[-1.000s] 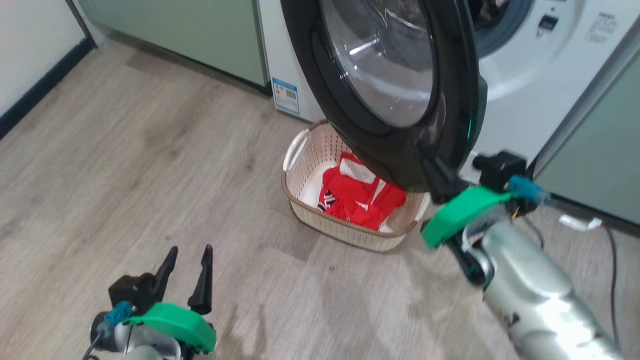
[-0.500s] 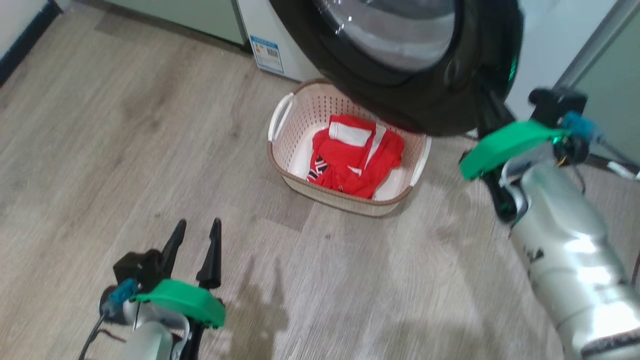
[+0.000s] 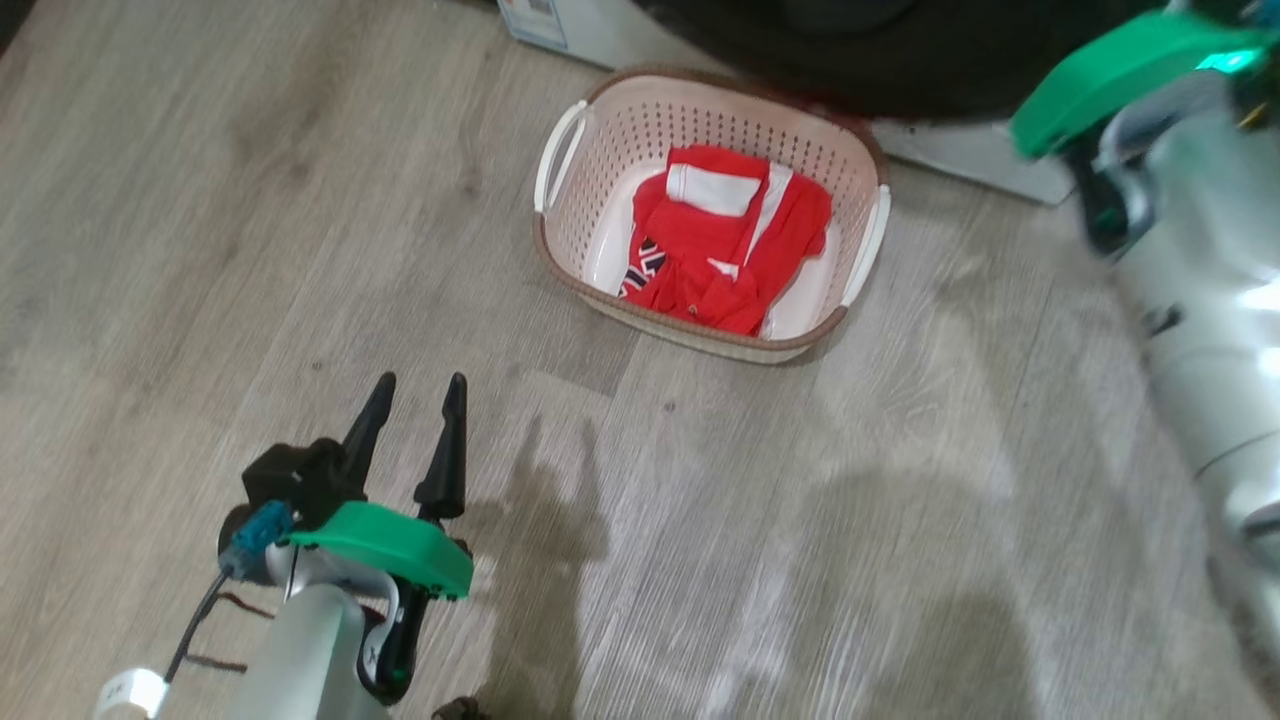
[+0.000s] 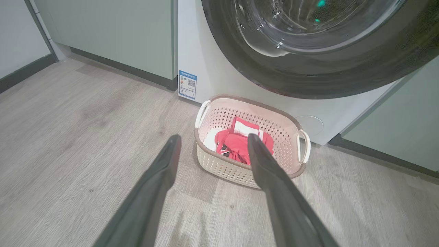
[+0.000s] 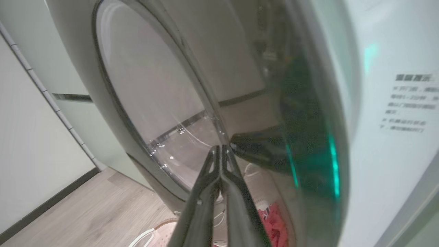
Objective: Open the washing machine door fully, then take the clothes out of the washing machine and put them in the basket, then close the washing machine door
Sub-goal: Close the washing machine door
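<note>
The cream basket stands on the floor in front of the washing machine and holds the red clothes. The black rim of the washing machine door hangs over the basket's far edge. My right gripper is shut with nothing in it, and its tips rest against the door at the edge of its clear window. My left gripper stands open and empty above the floor, short of the basket. The left wrist view shows the clothes and the door.
Pale green cabinets flank the white washing machine, which carries a blue sticker and a small round hatch. A dark skirting board runs along the left wall. Wood floor spreads between me and the basket.
The head camera has tipped down, so the basket sits higher in the picture. My right arm has gone toward the washer with the door ahead of it. The left gripper stays open.
</note>
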{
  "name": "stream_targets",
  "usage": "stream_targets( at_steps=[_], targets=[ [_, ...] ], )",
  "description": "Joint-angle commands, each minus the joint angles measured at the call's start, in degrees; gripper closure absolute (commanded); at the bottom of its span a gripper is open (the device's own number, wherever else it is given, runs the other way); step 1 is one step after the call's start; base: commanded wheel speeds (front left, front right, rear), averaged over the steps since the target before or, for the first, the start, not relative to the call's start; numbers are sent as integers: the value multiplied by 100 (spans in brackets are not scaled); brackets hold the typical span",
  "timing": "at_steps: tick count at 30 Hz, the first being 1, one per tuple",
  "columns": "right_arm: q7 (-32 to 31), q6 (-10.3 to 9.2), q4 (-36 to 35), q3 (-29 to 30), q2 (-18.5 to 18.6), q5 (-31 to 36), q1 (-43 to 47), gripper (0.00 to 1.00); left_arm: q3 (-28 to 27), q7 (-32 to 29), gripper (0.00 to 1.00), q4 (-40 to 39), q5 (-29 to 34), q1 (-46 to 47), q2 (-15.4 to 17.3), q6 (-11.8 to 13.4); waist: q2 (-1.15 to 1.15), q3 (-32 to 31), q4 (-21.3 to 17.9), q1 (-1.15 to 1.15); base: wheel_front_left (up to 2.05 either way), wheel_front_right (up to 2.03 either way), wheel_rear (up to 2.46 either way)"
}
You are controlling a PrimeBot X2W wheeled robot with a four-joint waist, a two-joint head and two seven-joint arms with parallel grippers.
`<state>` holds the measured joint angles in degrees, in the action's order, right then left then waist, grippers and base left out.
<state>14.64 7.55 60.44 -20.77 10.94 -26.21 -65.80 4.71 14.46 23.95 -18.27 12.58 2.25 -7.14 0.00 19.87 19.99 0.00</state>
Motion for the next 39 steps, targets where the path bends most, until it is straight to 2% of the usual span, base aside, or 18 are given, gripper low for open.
stream_targets(
  at_steps=[1,11,22,29,35,36,37,38,39],
  targets=[
    [36,-6,-41,-47,63,-48,-321,100,-147,53,0,-187,-62,185,67,-35,0,139,30,0,0,0,0],
    [36,-6,466,164,373,-151,-1288,100,-59,53,0,-223,-224,396,64,-35,0,563,28,0,0,0,0],
    [36,-6,500,433,528,-7,-1600,100,-8,53,0,-219,-297,510,64,-35,0,671,99,0,0,0,0],
    [36,-6,163,422,311,-231,-1009,100,-119,54,0,-164,-256,435,64,-35,0,312,43,0,0,0,0],
    [36,-6,-403,73,189,-724,4,100,-232,54,0,-65,-97,214,110,-35,0,-473,-118,0,0,0,0],
    [36,-6,-533,45,160,-814,173,91,-257,54,0,-46,-99,170,149,-35,0,-618,-166,0,0,0,0],
    [36,-6,-698,35,121,-941,360,57,-281,54,0,-18,-108,124,201,-35,0,-770,-217,0,0,0,0],
    [36,-6,-853,-21,89,-1060,555,18,-311,54,0,36,-140,82,253,-35,0,-906,-272,0,0,0,0],
    [36,-6,-952,-115,83,-1154,762,0,-343,54,0,106,-174,53,315,-35,0,-1067,-331,0,0,0,0]
  ],
)
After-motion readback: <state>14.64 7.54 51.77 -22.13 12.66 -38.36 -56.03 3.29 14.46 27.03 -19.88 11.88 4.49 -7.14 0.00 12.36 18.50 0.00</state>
